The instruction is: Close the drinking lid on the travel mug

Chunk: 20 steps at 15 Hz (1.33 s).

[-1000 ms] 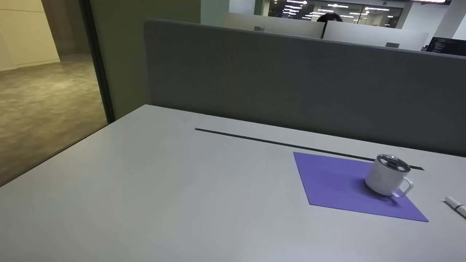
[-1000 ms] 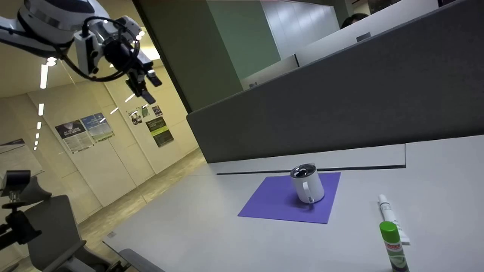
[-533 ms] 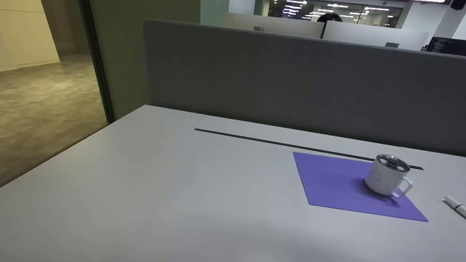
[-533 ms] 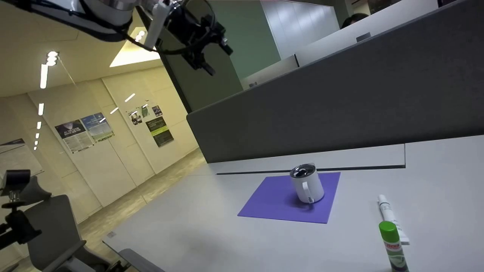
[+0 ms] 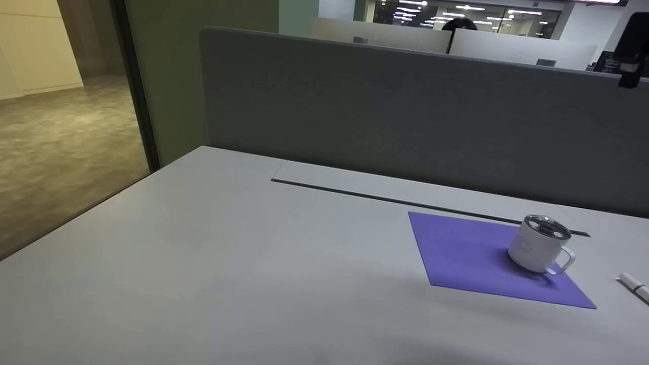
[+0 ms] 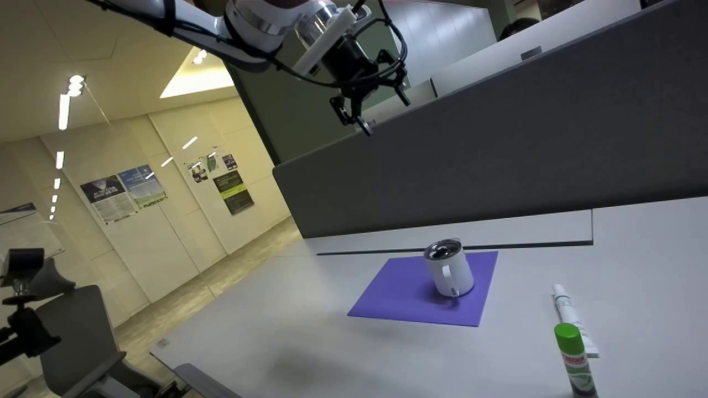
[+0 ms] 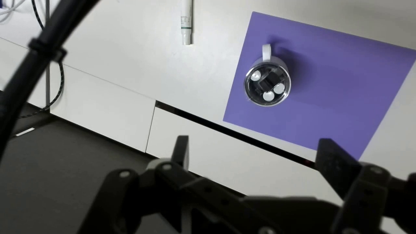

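Observation:
The white travel mug (image 5: 533,252) stands upright on the purple mat (image 5: 466,261) in both exterior views, its handle (image 6: 448,279) to one side. Its round dark, clear-rimmed drinking lid (image 6: 443,250) sits on top. In the wrist view the lid (image 7: 256,89) shows a dark tab (image 7: 270,81) across it and several pale round spots; I cannot tell whether the opening is covered. My gripper (image 6: 388,118) is high above the table, up from the mug and apart from it. In the wrist view the gripper (image 7: 253,139) is wide open and empty, the mug beyond its fingertips.
A white tube (image 6: 568,315) and a green-capped stick (image 6: 572,354) are on the table beside the mat. A grey partition (image 6: 498,160) stands behind the mat. A dark slot (image 7: 227,130) runs along the table. A cable (image 7: 35,61) hangs at the wrist view's left.
The arm and open gripper have swung across toward the mug's side, and the gripper has come lower in the last half second. A finger now shows at an exterior view's edge. The mug has not moved.

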{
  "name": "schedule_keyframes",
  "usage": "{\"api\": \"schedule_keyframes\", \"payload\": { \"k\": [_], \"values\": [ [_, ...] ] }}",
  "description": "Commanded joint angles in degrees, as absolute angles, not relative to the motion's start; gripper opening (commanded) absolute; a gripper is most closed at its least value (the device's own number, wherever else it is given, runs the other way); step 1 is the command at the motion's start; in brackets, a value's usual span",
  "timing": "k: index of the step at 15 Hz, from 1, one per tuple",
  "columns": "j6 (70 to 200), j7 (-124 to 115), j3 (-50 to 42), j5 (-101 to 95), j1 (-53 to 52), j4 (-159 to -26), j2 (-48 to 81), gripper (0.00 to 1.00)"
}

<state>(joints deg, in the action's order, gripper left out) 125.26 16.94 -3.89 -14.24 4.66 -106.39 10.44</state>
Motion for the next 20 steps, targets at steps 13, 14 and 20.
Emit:
{"api": "schedule_keyframes", "payload": {
  "k": [13,14,20],
  "values": [
    [129.63,34.31,-2.95,-12.43,8.46,-98.01,23.60,0.75],
    [130.73,37.12,-2.26,-11.43,9.31,-97.54,25.40,0.74],
    [135.13,42.27,-0.51,-10.65,9.99,-95.97,33.23,0.33]
  ]
}}
